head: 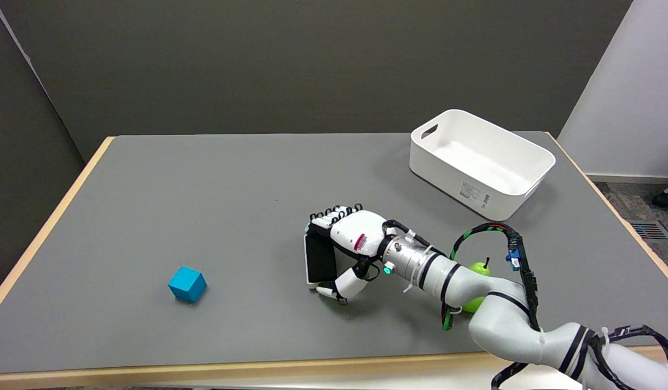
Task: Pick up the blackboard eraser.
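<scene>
Right hand: the black-and-white many-fingered right hand [349, 238] is gripping the flat black blackboard eraser with a white rim [319, 259], its fingers [329, 215] curling over the eraser's far end and its thumb [342, 287] pressing at the near end.
Eraser: it is sitting in that grasp around the middle of the tabletop, a little toward the near edge, its dark face turning up toward the camera; whether it is touching the surface cannot be told.
Right arm: the white arm with black bands [491, 309] is reaching in from the near right corner, with a cable wrapped in black, green and red [477, 233] looping above it.
Table: the grey tabletop with a light wooden edge [231, 179] is carrying everything.
Cube: a small blue cube [187, 284] is resting near the near left corner, well apart from the hand.
Bin: a white rectangular plastic bin with a handle slot [481, 157] is standing at the far right corner.
Fruit: a small green apple-like fruit with a dark stem [479, 269] is lying near the right edge, partly hidden behind the arm.
</scene>
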